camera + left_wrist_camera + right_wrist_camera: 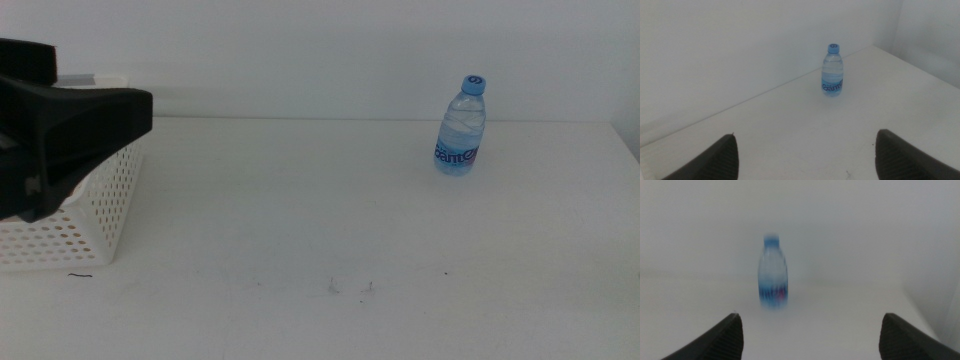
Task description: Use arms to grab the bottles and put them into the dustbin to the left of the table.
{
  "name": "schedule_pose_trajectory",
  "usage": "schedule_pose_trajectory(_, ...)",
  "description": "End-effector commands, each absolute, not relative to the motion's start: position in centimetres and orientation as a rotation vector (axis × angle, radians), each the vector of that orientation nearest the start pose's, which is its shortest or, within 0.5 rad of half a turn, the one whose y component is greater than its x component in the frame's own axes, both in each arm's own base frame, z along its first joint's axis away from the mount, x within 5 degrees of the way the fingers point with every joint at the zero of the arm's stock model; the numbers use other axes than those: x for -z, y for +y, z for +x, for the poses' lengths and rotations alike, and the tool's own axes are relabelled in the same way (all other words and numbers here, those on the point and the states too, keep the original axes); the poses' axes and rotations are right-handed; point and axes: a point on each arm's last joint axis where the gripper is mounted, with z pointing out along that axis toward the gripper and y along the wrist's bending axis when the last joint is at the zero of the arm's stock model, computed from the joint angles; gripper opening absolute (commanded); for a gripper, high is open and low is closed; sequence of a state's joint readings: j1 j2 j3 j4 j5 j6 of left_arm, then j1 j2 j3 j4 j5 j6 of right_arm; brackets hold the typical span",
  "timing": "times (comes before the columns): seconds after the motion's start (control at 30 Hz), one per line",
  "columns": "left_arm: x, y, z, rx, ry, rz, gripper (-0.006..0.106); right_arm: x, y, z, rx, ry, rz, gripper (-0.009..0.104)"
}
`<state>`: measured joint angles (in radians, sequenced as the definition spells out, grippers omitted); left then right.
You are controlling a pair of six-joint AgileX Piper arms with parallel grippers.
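A small clear water bottle (461, 125) with a blue cap stands upright on the white table (300, 200), at the far right. It also shows in the left wrist view (832, 70) and, blurred, in the right wrist view (773, 275). The white perforated dustbin (80, 220) sits at the left edge. My left arm (70, 130) is a dark shape over the dustbin. The left gripper (806, 136) is open and empty, far from the bottle. The right gripper (811, 316) is open and empty, facing the bottle, and is outside the middle view. The red can and the yellow tea bottle are out of view.
A plain white wall (320, 50) runs behind the table. A few small dark marks (330, 287) lie near the table's front edge, and a short dark line (79, 275) lies in front of the dustbin.
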<state>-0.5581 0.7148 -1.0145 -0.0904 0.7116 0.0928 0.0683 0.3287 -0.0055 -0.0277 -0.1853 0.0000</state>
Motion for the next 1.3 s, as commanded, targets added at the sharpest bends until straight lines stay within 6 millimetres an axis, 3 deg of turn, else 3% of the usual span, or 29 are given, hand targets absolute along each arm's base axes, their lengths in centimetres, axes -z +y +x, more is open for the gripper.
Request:
schedule_pose_trajectory(0.0,-42.4,-6.9,10.0,0.425,1.805,0.574,0.094,-21.1,0.7,10.7,-0.019,1.679,-0.094,0.086)
schedule_pose_trajectory(0.13,-42.5,-6.9,10.0,0.425,1.802,0.573,0.094,-21.0,1.1,15.9,-0.016,1.826,-0.121,0.086)
schedule_pose_trajectory(0.27,-42.5,-6.9,10.0,0.426,1.796,0.57,0.094,-19.0,1.5,20.7,-0.091,1.882,-0.038,0.086)
schedule_pose_trajectory(0.53,-42.6,-6.8,10.1,0.413,1.785,0.57,0.094,-15.5,2.8,28.2,-0.184,1.721,-0.062,0.086)
schedule_pose_trajectory(0.8,-42.6,-6.8,10.2,0.4,1.779,0.572,0.094,-13.5,5.0,36.9,-0.207,1.772,-0.227,0.086)
schedule_pose_trajectory(1.07,-42.6,-6.8,10.2,0.4,1.779,0.572,0.094,-13.0,7.5,42.3,-0.211,1.766,-0.31,0.086)
schedule_pose_trajectory(1.27,-42.6,-6.8,10.2,0.4,1.779,0.572,0.094,-11.8,8.0,46.6,-0.186,1.767,-0.308,0.085)
